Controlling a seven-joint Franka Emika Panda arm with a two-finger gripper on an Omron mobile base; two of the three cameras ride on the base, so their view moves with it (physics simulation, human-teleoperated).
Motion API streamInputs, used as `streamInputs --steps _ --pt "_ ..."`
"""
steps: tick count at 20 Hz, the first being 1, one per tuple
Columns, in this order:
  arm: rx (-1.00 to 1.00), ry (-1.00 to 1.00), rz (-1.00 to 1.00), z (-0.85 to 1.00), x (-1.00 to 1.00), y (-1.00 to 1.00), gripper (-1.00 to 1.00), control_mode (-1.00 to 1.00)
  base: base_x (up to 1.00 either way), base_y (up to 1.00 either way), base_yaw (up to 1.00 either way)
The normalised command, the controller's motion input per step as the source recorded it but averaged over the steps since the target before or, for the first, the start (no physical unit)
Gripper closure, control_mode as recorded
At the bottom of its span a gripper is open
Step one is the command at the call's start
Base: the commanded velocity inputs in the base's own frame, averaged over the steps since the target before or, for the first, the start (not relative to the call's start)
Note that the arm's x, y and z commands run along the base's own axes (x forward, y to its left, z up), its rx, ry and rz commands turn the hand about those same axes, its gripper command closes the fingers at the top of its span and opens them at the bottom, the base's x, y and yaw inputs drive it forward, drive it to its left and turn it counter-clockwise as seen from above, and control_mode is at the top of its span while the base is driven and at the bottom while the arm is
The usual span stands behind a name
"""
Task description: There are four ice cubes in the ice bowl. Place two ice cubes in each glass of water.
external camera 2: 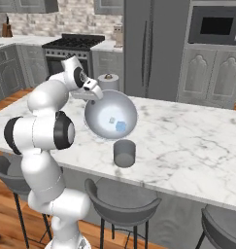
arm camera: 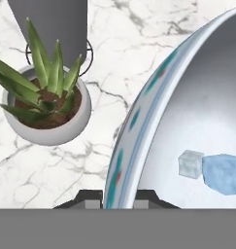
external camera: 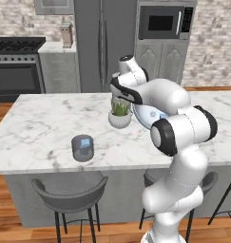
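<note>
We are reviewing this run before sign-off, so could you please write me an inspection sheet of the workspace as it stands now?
Surface: white marble counter.
Job's things: ice bowl tilted up on edge, two ice cubes lying inside; one glass of water with a blue cube in it; second glass just below the bowl.
Clutter: small white pot with green plant; paper-towel roll behind the bowl.
Tool: tool shut on the ice bowl's rim, one finger on each side.
Cables: nothing seen.
Surroundings: stove, fridge, microwave, stools below the counter.
</note>
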Motion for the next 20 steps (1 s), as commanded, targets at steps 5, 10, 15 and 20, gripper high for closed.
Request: streamInputs --steps 5,10,15,20 --pt "0.00 -0.07 -0.03 0.00 0.01 -0.01 1.00 -1.00 0.00 0.00 0.00" --pt "0.00 -0.09 -0.03 0.00 0.00 -0.08 1.00 -1.00 0.00 0.00 0.00" --pt "0.00 -0.02 -0.03 0.00 0.00 -0.20 1.00 -1.00 0.00 0.00 0.00" --pt "0.00 0.00 -0.03 0.00 0.08 -0.20 1.00 -1.00 0.00 0.00 0.00"
